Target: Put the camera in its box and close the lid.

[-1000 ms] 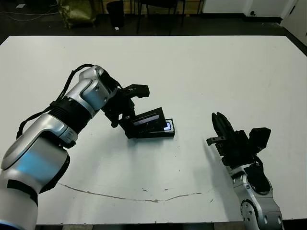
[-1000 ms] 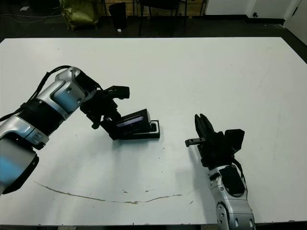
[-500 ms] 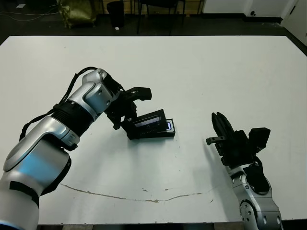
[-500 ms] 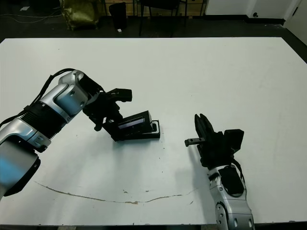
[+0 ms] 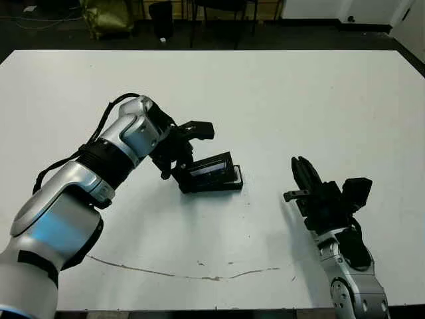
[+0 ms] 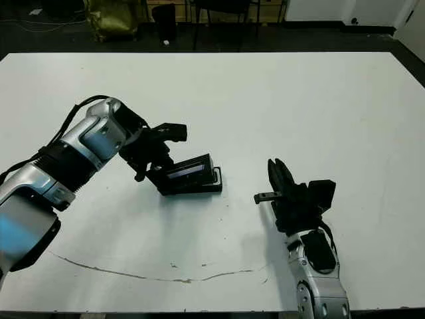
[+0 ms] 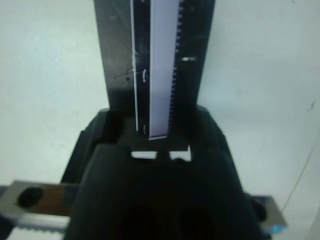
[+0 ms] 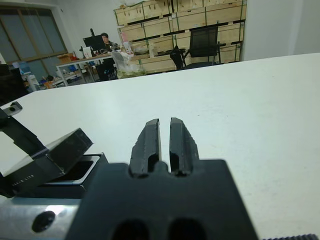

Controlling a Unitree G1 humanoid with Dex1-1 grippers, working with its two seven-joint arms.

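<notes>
**Lid tilted over the box, left gripper on it**

Head views: A white table (image 5: 279,100) fills most of the scene, with a thin brown scuff line (image 5: 192,274) running across its near part. Beyond the far edge the floor is dark, with chair legs and a yellowish bag (image 5: 106,16) on it. The left gripper (image 5: 178,149) reaches in from the left and pinches the lid (image 5: 211,169) at its left end. The lid stands tilted, its left side low and its right side raised, over the box (image 5: 214,184), which sits on the table near the middle. A sliver of the box's pale lining shows at its right end. The camera cannot be made out here. The right gripper (image 5: 304,181) rests well apart to the right, pointing away from the robot, fingers pressed together and holding nothing.

Left wrist view: The lid (image 7: 155,60) runs straight out from between the left gripper's fingers (image 7: 92,137), its glossy strip bright against the black. White table lies on both sides.

Right wrist view: The right gripper's fingers (image 8: 147,142) lie nearly touching over bare table. The box (image 8: 75,172) and the raised lid (image 8: 47,160) show at one side, with the lining visible under the lid. Farther back are wooden shelving (image 8: 170,27), an office chair (image 8: 202,45) and a person (image 8: 105,37) seated at a desk.
</notes>
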